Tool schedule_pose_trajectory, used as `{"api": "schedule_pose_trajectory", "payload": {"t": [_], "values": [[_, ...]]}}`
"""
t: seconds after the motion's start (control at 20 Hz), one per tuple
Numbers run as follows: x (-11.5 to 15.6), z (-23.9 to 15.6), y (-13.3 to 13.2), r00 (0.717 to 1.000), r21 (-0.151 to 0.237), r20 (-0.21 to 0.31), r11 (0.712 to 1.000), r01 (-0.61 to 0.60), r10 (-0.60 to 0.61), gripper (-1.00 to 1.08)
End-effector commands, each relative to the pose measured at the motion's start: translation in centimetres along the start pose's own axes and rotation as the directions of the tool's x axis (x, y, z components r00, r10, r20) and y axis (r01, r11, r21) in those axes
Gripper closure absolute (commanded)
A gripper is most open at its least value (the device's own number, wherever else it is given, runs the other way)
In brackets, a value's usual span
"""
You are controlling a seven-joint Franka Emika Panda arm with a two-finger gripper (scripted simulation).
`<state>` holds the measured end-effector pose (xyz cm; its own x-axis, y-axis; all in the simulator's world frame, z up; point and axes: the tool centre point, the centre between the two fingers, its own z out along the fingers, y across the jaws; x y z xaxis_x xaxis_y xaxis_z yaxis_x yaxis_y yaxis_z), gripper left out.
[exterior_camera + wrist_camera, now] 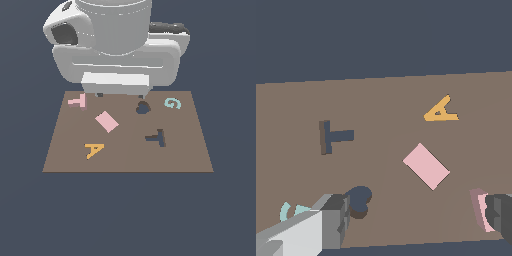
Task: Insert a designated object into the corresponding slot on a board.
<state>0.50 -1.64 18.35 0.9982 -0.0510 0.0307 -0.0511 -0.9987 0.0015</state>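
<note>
Arm (117,45) low over board (128,160) — jaws apart

The pale-pink T block (77,101) is lying flat on the brown board (128,155) just beside one gripper finger (501,216), well apart from the dark T-shaped slot (156,137).

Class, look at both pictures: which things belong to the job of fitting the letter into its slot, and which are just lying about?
Belonging to the job:
- pink T block
- T-shaped slot
- brown board
- claw

Just lying about:
- pink rectangle
- orange A
- pale green G
- rounded hole
</note>
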Motion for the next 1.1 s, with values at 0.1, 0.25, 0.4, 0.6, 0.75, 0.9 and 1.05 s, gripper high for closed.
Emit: {"api": "schedule_pose_trajectory", "payload": {"t": [0.1, 0.25, 0.4, 0.6, 0.75, 0.9, 1.05], "values": [[-0.1, 0.1, 0.1, 1.0, 0.0, 0.0, 1.0, 0.001, -0.001, -0.92], [-0.4, 0.4, 0.5, 1.0, 0.0, 0.001, 1.0, 0.007, -0.007, -0.92], [-0.9, 1.1, 1.3, 1.0, 0.0, 0.003, 1.0, 0.018, -0.018, -0.92], [-2.0, 2.4, 3.0, 0.999, 0.001, 0.006, 0.999, 0.041, -0.041, -0.92], [-3.1, 3.8, 4.6, 0.998, 0.002, 0.009, 0.998, 0.063, -0.063, -0.92], [-4.2, 5.3, 6.6, 0.996, 0.002, 0.012, 0.996, 0.09, -0.09, -0.92], [-5.5, 7.1, 8.8, 0.993, 0.004, 0.016, 0.993, 0.119, -0.119, -0.92]]}}
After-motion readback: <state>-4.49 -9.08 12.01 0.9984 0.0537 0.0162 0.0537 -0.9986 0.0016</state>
